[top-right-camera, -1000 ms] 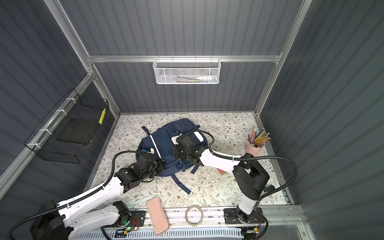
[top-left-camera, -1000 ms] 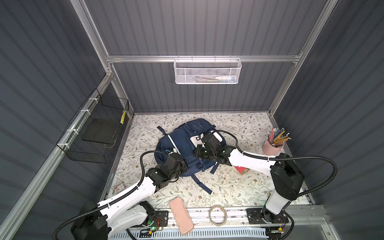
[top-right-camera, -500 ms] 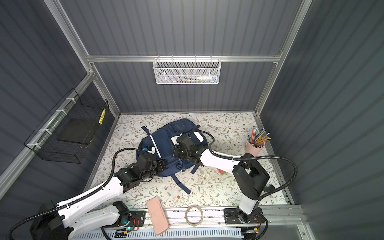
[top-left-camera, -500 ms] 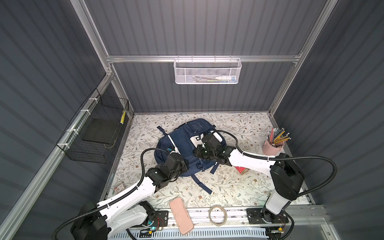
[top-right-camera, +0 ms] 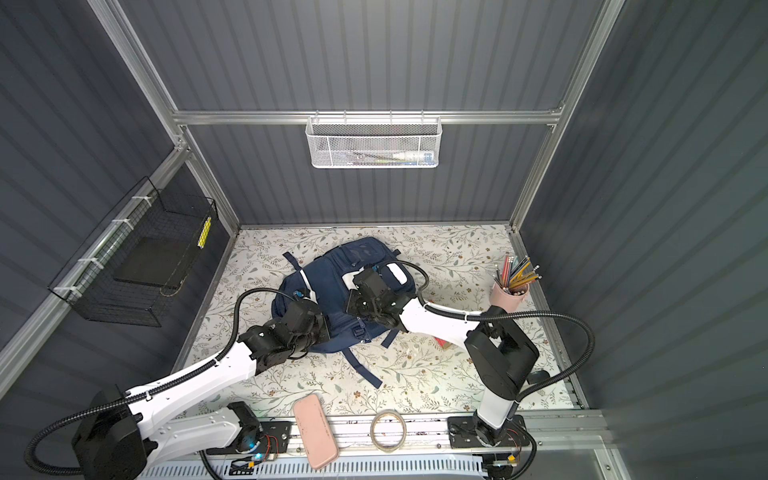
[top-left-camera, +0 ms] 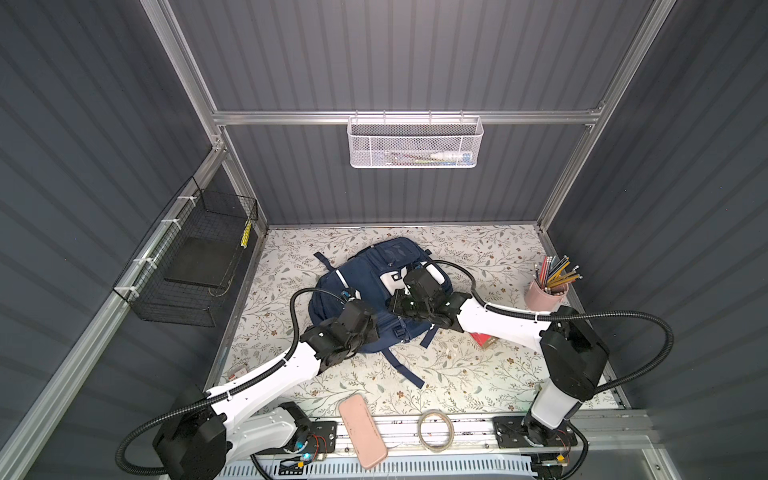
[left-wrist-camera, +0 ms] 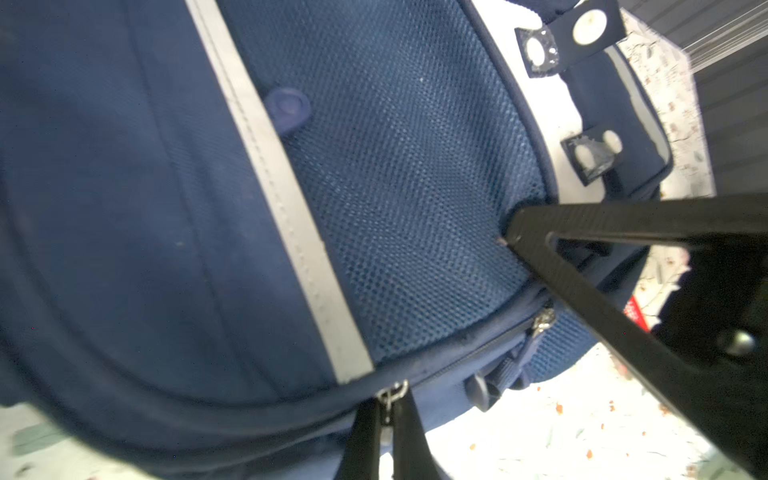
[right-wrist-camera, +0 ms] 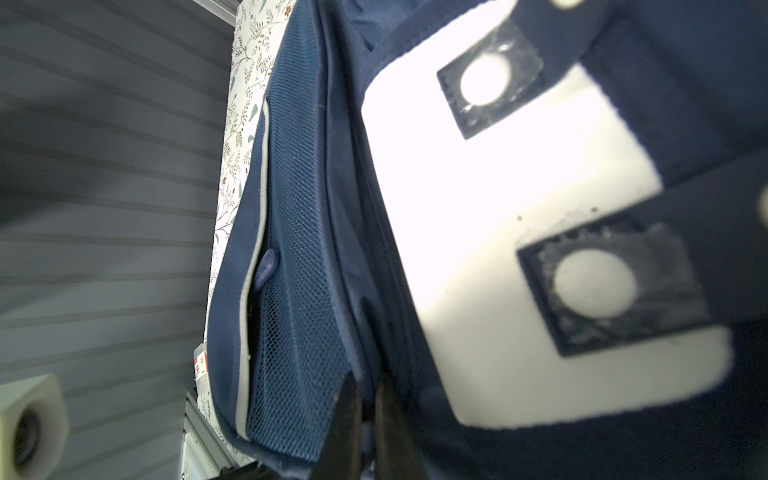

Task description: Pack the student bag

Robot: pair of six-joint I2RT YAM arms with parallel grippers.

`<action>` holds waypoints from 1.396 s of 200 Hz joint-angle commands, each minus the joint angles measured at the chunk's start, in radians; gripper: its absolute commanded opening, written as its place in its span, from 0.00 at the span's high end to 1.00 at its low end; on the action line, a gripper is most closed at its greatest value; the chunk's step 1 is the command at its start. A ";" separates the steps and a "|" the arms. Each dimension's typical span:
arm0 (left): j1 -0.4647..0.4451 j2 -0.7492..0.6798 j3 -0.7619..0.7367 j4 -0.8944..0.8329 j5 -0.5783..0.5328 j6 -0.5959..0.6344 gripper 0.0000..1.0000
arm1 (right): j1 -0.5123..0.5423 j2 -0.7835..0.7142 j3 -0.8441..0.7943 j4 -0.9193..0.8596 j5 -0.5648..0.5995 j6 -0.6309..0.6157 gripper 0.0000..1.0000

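The student bag (top-left-camera: 374,270) lies mid-table on the floral cloth (top-left-camera: 478,374). Toward its 7 o'clock edge the left gripper (left-wrist-camera: 387,409) is clamped on a metal zipper pull (left-wrist-camera: 395,390); toward 4 o'clock the right gripper (right-wrist-camera: 368,399) pinches a fold of its navy fabric beside the mesh pocket (right-wrist-camera: 303,208).

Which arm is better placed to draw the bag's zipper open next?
Likely left. The left gripper is shut on the zipper pull of the student bag; the right gripper merely pinches its fabric.
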 commanded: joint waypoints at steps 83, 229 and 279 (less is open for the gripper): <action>0.183 -0.166 0.016 -0.251 -0.070 0.164 1.00 | -0.076 0.004 0.020 -0.168 0.009 -0.172 1.00; 0.109 -0.199 -0.007 -0.121 0.317 0.248 1.00 | -0.200 0.111 0.291 -0.358 0.021 -0.343 0.60; 0.108 -0.140 0.018 -0.050 0.351 0.247 1.00 | -0.094 -0.096 0.072 -0.304 -0.027 -0.114 0.28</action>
